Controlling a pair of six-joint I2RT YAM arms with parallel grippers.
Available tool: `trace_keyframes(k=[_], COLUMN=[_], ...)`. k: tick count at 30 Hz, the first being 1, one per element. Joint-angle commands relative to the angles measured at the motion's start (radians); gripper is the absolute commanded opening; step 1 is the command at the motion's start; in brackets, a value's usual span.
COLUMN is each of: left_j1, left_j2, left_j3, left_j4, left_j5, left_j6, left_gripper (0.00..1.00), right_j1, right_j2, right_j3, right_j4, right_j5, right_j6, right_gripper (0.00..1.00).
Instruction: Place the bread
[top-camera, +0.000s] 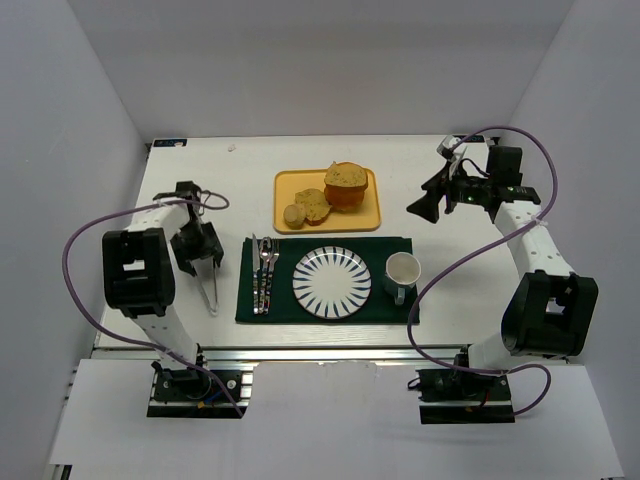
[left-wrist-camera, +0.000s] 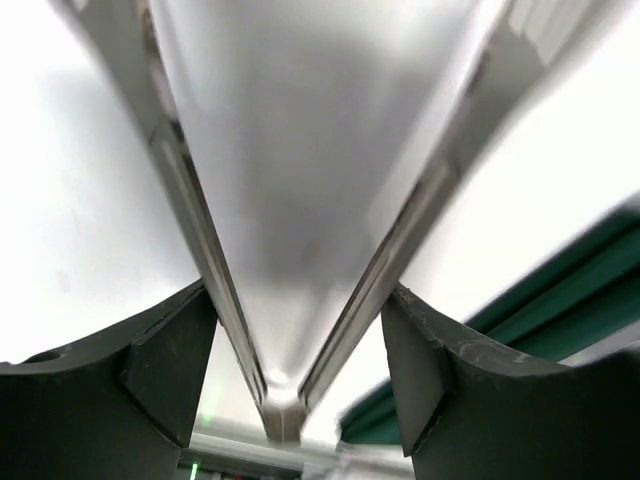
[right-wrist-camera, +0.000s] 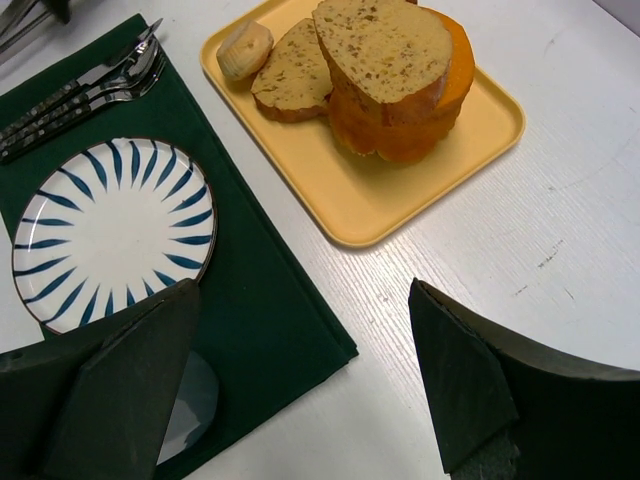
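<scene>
Left gripper (left-wrist-camera: 298, 295): jaws clamped on tongs (top-camera: 210, 290). Right gripper (right-wrist-camera: 303, 290): jaws apart, hovering. Bread (top-camera: 293, 214) at tray's (top-camera: 290, 185) 8 o'clock corner; nip lightly, clear of neighbouring slice (top-camera: 312, 205).

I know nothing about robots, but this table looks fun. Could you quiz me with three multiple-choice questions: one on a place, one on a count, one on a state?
1. Where is the small round bread?
A. on the yellow tray
B. in the mug
C. on the green mat

2. How many bread pieces are on the tray?
A. two
B. three
C. five

3. The striped plate is:
A. bare
B. holding bread
C. upside down

Answers:
1 A: it lies at the tray's end, beside the bigger slice.
2 B: round piece, slice and loaf chunk.
3 A: only its blue stripes show.
</scene>
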Motion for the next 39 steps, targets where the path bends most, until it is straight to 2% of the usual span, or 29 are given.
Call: trace_keyframes(k=[1,6,10,13,15,17,22,35,39], left_j1=[0.008,0.008,0.006,0.008,0.006,0.006,0.005,-0.026,-0.046], left_j2=[0.034,0.106,0.126,0.085,0.027,-0.006,-0.093,-0.067,-0.083], left_j3=[0.116,0.168,0.141,0.101,0.021,-0.057,-0.178,-0.287,-0.318], left_j4=[0.116,0.181,0.220,0.255,0.299,0.376,0.575,0.623,0.632], left_j5=[-0.058,-0.058,-0.047,-0.046,-0.041,-0.038,0.019,-0.027,-0.050], left_j6=[0.010,0.018,0.010,-0.002,-0.007,-0.002,0.041,0.076,0.078], left_gripper=[0.75,0.82,0.87,0.88,0.88,0.87,0.77,0.76,0.73], right_j1=[-0.001,-0.001,-0.002,-0.005,-0.008,-0.008,-0.010,-0.012,-0.012], right_j2=[0.000,0.007,-0.007,-0.026,-0.030,-0.035,-0.046,-0.075,-0.079], right_j3=[0.031,0.051,0.052,0.051,0.045,0.043,0.051,0.068,0.071], right_j4=[0.009,-0.015,-0.040,-0.057,-0.060,-0.067,-0.089,-0.110,-0.115], right_j5=[-0.042,-0.044,-0.035,-0.030,-0.030,-0.035,-0.039,-0.038,-0.036], right_j6=[0.011,0.001,-0.024,-0.042,-0.044,-0.044,-0.064,-0.062,-0.065], right_gripper=[0.89,0.89,0.89,0.89,0.89,0.89,0.89,0.89,0.89])
